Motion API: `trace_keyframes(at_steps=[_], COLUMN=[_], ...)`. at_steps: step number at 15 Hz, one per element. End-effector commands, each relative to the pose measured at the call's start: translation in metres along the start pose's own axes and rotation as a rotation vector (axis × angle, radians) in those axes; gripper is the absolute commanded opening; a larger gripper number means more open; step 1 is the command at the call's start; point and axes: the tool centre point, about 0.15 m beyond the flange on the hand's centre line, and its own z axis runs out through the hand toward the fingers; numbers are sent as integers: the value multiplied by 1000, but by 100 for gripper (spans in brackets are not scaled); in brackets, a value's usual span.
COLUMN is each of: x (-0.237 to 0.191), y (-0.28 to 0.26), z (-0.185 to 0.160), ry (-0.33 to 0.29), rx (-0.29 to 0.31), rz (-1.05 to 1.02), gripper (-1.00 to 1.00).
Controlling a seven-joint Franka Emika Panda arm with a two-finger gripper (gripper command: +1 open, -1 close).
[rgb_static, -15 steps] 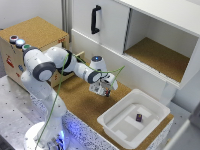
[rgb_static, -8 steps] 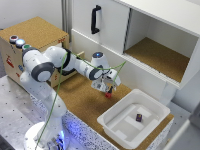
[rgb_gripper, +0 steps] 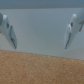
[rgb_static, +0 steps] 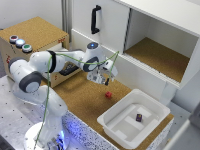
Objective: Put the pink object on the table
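- Brown cork covers the table (rgb_static: 80,97), and it has a speckled white edge near the front.
- Behind it I see a white cabinet (rgb_static: 150,30) with a black handle (rgb_static: 95,19) and an open shelf lined with cork.
- On the exterior view's left stands a cork-topped box (rgb_static: 35,35) with coloured buttons (rgb_static: 20,43) on it.
- My gripper (rgb_static: 102,79) hangs above the table, just up from the pink object (rgb_static: 108,94).
- In the wrist view the two fingers (rgb_gripper: 71,31) stand wide apart with nothing between them, so the gripper is let go and holds nothing.
- The pink object sits on the bare cork, between the gripper and the white tub (rgb_static: 134,120). It is near the tub but not inside it.
- I think the main job looks done, because the little pink block rests on the table and nothing is touching it.
- For my next move I would lift the arm up and away, slowly, so I do not bump the block or knock it off the edge.
- The white tub has one small dark purple block (rgb_static: 139,118) inside it, close to the middle of its floor. I see nothing else in the tub.
- The open shelf in the cabinet looks bare as far as I can see.
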Motion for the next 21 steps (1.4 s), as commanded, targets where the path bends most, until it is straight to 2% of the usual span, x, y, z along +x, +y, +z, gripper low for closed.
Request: trace_keyframes(at_steps=[1, 5, 7, 9, 12, 13, 14, 21], x=[15, 44, 53, 54, 46, 45, 43, 43], y=[-48, -114, -146, -181, -219, -228, -235, -235], z=[-49, -78, -93, -112, -123, -122, -119, -119], ry=[-98, -1, -2, -44, -47, -48, -38, -38], rx=[111, 74, 75, 122, 153, 138, 98, 98], rz=[2, -29, -42, -70, -105, -119, -136, -136], gripper=[100, 100, 100, 100, 100, 100, 100, 100])
